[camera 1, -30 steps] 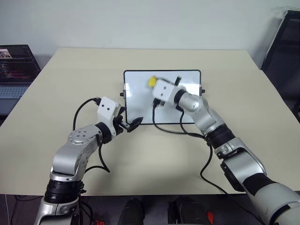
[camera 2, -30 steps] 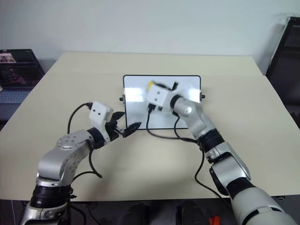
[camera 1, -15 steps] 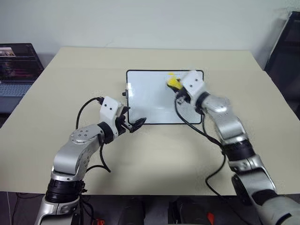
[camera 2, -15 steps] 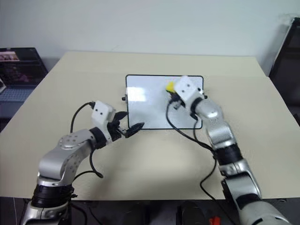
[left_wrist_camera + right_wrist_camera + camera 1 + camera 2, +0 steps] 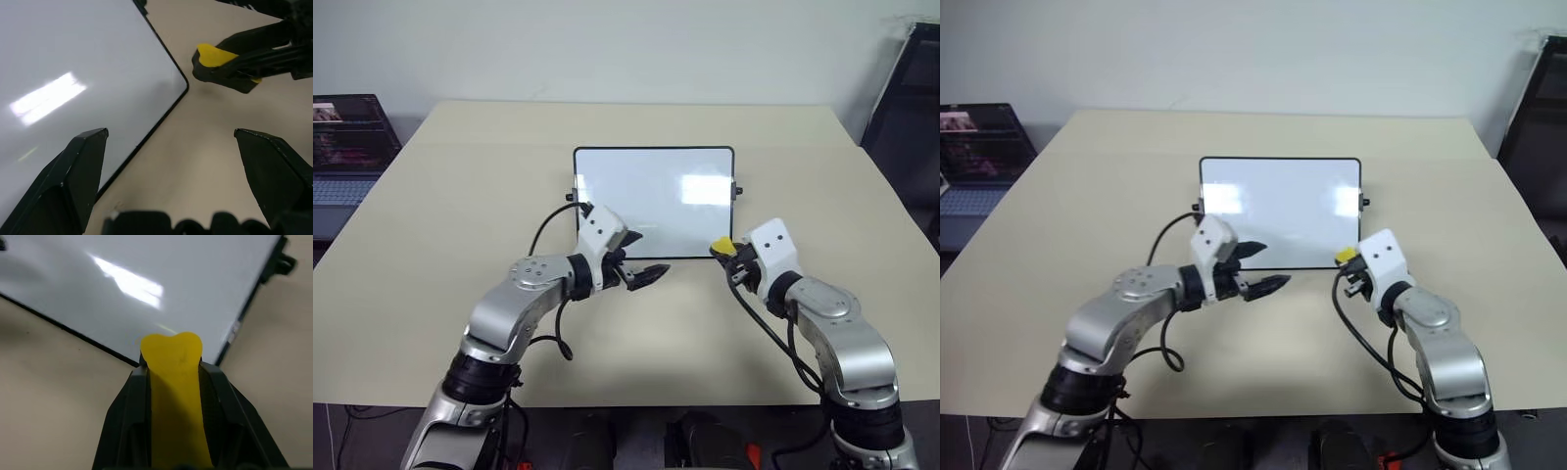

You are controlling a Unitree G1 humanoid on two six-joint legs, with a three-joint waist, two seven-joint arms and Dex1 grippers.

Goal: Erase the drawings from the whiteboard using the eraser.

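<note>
While the right gripper [image 5: 725, 251] clamps the eraser [image 5: 721, 244] beside the whiteboard [image 5: 653, 201], the left gripper [image 5: 641, 271] gapes wide at its near edge.

Arm shells: glossy silver-grey segments with black ring joints on both arms.
Wrist blocks: white boxy housings just behind the fingers, each with small dark dots.
Left gripper [image 5: 641, 277]: two black, pointed, wedge-shaped fingers [image 5: 73, 183].
Right gripper [image 5: 728, 253]: black fingers, largely hidden behind its white housing.
Cables: black cords looping from behind each wrist block along the forearms.
</note>
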